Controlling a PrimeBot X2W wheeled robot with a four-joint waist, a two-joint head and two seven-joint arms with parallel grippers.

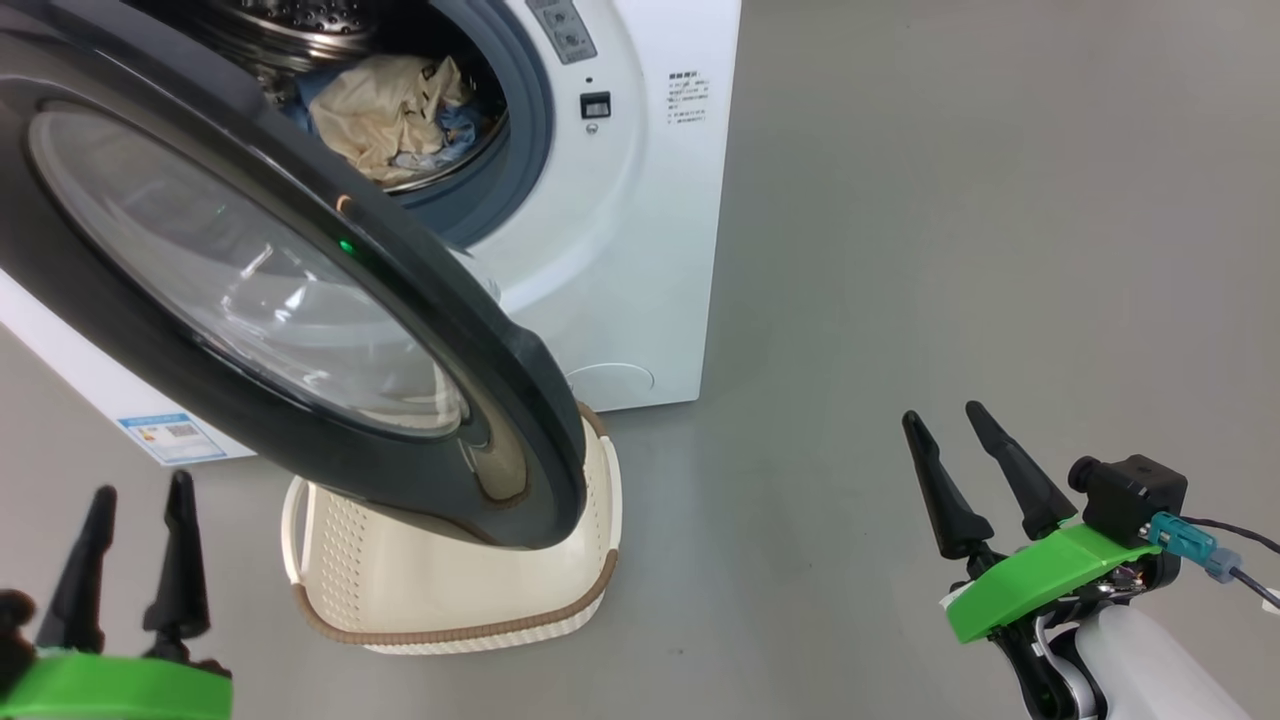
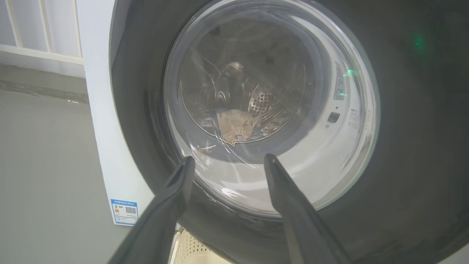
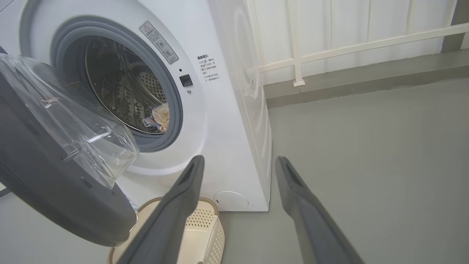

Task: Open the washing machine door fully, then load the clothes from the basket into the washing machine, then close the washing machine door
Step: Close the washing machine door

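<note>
The white washing machine (image 1: 640, 240) stands at the top of the head view with its round black-rimmed door (image 1: 250, 290) swung part open over the basket (image 1: 450, 600). Cream and blue clothes (image 1: 395, 110) lie in the steel drum, and the clothes (image 3: 159, 117) show through the opening in the right wrist view. The basket's inside looks bare where it shows. My left gripper (image 1: 140, 490) is open at the lower left, its fingers (image 2: 172, 198) pointing at the door's glass (image 2: 271, 110). My right gripper (image 1: 945, 415) is open at the lower right, apart from the machine.
Grey floor spreads to the right of the machine. A white railing (image 3: 296, 55) and a low ledge run behind it. A blue label sticker (image 1: 170, 438) is on the machine's lower left side.
</note>
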